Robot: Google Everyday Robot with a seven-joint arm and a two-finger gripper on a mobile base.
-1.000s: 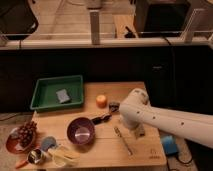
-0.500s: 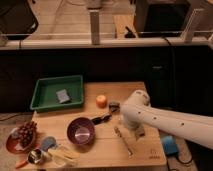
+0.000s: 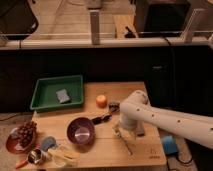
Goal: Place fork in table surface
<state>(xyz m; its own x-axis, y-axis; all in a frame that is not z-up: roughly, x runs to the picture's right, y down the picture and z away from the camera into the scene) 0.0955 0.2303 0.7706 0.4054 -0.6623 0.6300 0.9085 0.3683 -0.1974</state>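
The white arm reaches in from the right, with its gripper [image 3: 120, 129] low over the light-brown wooden counter [image 3: 107, 152], just right of the round purple bowl [image 3: 81, 132]. Whether the gripper is open or has hold of anything cannot be told. The slim silver metal fork [image 3: 128, 145] lies on the counter right by the gripper, slanting toward the front edge. A small orange fruit [image 3: 101, 100] sits farther back.

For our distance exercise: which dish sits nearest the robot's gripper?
The round purple bowl, beside the gripper over the wooden tabletop; the green rectangular tray and red grape plate lie farther.
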